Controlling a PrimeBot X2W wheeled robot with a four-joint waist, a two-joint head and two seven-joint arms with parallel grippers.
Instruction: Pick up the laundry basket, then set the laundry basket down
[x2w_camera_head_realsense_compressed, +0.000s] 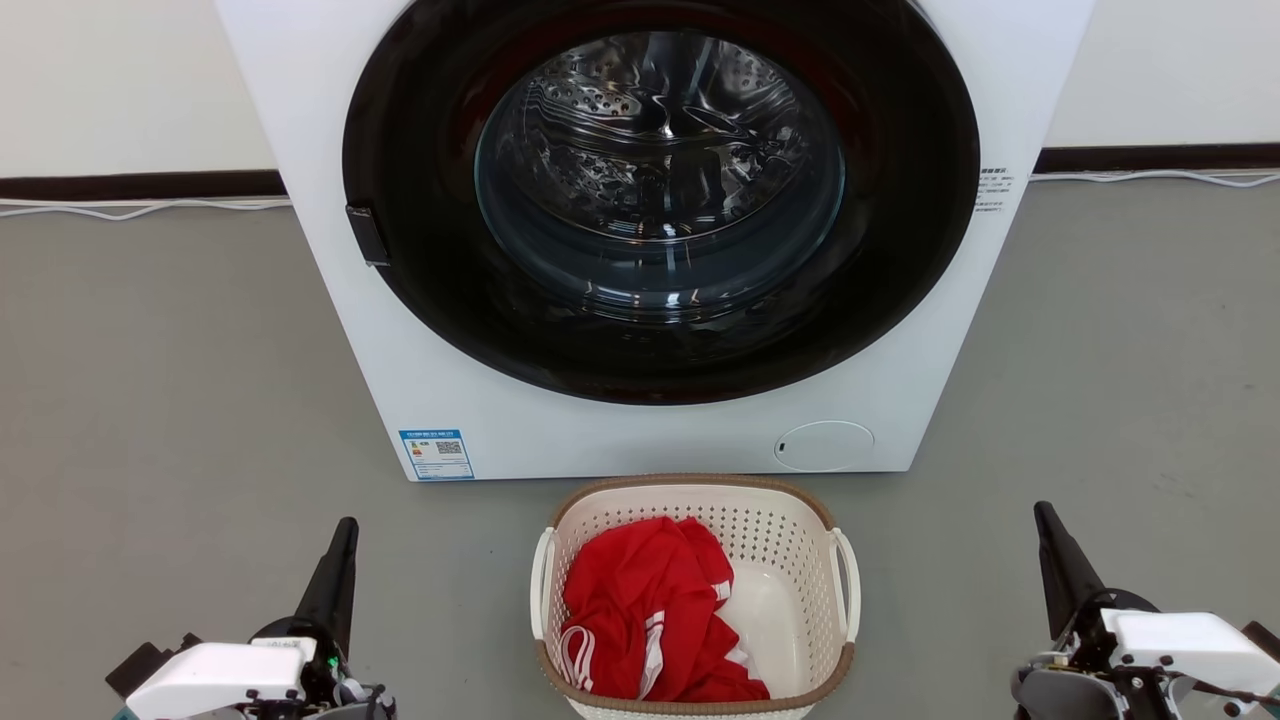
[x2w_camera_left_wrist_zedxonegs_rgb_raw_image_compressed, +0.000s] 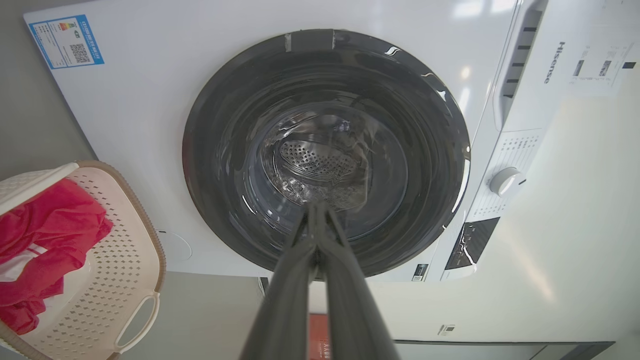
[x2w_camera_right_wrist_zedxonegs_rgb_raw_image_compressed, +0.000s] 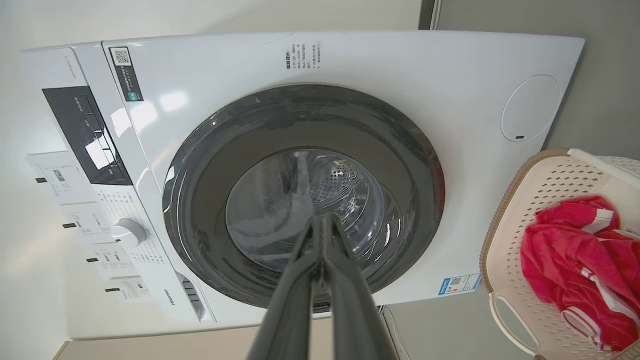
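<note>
Resting between, untouched: laundry basket (x2w_camera_head_realsense_compressed: 780, 525) | left end effector (x2w_camera_head_realsense_compressed: 343, 540) pressed together | right end effector (x2w_camera_head_realsense_compressed: 1046, 522) likewise

Straight ahead of you, the laundry basket (x2w_camera_head_realsense_compressed: 690, 483) sits on the floor (x2w_camera_head_realsense_compressed: 150, 400), just in front of the washing machine (x2w_camera_head_realsense_compressed: 300, 150). A bundled cloth (x2w_camera_head_realsense_compressed: 640, 610) lies in its left half. Your left claw (x2w_camera_head_realsense_compressed: 347, 527) hangs well to its left, your right claw (x2w_camera_head_realsense_compressed: 1042, 512) well to its right.

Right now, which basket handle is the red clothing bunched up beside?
The laundry basket's left handle: the red garment is heaped on that side, while bare white bottom shows by the right handle.
</note>
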